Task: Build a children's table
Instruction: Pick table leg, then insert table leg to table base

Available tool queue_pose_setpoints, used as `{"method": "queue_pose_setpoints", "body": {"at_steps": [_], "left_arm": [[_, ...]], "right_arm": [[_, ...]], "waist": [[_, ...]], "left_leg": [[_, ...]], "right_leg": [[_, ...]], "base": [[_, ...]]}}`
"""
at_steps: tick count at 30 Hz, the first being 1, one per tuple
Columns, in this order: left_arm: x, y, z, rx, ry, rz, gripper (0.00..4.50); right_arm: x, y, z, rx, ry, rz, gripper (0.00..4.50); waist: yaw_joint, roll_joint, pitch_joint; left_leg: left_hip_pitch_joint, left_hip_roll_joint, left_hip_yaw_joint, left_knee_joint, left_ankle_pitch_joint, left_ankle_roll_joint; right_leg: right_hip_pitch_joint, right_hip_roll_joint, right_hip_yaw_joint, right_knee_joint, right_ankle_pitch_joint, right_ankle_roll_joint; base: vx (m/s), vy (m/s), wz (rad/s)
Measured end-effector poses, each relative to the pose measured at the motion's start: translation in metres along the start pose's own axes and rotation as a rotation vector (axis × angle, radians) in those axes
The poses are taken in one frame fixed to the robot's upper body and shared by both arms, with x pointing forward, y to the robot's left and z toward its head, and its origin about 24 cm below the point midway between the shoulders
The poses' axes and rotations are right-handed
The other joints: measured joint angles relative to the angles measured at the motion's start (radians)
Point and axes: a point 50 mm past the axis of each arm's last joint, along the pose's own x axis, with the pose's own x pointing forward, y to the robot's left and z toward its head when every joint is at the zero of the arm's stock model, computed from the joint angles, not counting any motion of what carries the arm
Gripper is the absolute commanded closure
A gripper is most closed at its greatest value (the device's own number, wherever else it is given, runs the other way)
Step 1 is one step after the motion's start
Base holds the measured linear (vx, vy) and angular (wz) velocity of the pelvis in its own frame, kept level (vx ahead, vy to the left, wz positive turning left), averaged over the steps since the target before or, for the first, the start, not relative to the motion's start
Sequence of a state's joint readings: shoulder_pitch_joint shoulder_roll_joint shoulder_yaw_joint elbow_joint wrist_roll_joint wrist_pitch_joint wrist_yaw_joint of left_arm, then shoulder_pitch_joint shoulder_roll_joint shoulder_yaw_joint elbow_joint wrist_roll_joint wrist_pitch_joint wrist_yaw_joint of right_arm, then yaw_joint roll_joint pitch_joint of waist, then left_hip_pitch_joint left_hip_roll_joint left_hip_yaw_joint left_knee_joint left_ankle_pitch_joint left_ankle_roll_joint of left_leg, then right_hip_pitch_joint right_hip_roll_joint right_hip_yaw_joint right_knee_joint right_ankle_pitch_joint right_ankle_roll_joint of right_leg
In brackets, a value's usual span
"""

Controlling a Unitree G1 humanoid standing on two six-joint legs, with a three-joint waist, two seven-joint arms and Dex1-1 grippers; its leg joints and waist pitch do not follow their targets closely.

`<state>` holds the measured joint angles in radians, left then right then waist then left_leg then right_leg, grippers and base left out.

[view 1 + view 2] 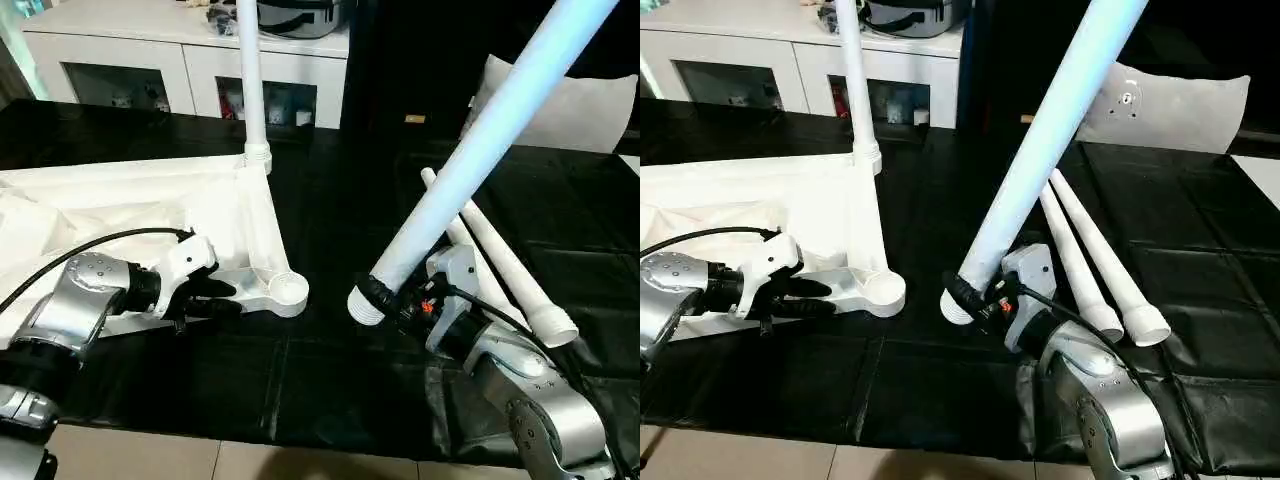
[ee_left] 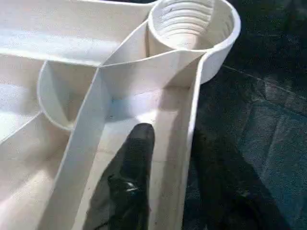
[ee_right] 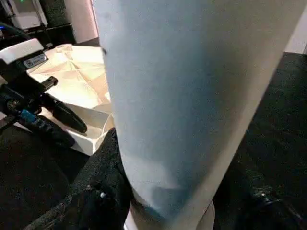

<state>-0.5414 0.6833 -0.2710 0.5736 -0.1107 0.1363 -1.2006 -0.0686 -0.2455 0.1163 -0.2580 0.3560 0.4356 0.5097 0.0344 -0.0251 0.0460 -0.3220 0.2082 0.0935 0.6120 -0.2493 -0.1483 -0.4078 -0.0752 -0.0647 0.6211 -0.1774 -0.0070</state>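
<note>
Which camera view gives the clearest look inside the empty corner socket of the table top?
The left wrist view: the socket is close, its inner ridges visible. Both eye views show it small, as a round cup at the near corner. In the right wrist view the held leg blocks it.

black table cover is lying open between the empty corner socket and the held leg's threaded end, a clear lane. the left gripper is straddling the tabletop's near rim wall. the mounted leg is standing at the far corner, and two loose legs are lying beside the right gripper.
</note>
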Motion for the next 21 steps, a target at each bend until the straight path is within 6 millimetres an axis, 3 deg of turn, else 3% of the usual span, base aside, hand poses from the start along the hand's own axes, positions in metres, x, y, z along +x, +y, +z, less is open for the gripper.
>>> {"method": "queue_pose_setpoints", "body": {"at_steps": [9,14,21], "left_arm": [[0.0,0.0,-0.002,0.003,0.011,-0.03,3.85],[0.0,0.0,-0.002,0.035,0.017,-0.037,4.38],[0.021,-0.013,0.014,0.079,-0.045,-0.114,4.5]], "right_arm": [[0.0,0.0,-0.001,0.004,0.013,0.004,2.59],[0.0,0.0,0.0,0.004,0.012,0.011,2.59],[0.004,0.001,0.006,-0.012,0.013,0.039,2.59]], "waist": [[0.001,0.0,0.0],[0.001,-0.001,0.0],[0.001,-0.004,0.001]], "left_leg": [[0.004,0.0,0.004,-0.013,0.006,0.0],[0.005,0.001,0.006,-0.013,0.007,0.0],[0.005,0.001,0.009,-0.015,0.006,0.001]], "right_leg": [[0.0,0.0,0.0,-0.005,0.001,-0.002],[0.0,0.0,0.001,-0.005,0.002,-0.002],[-0.001,-0.001,0.001,-0.008,0.001,-0.002]], "base": [[0.0,0.0,0.0],[0.0,0.0,0.0],[0.0,0.0,0.0]]}}
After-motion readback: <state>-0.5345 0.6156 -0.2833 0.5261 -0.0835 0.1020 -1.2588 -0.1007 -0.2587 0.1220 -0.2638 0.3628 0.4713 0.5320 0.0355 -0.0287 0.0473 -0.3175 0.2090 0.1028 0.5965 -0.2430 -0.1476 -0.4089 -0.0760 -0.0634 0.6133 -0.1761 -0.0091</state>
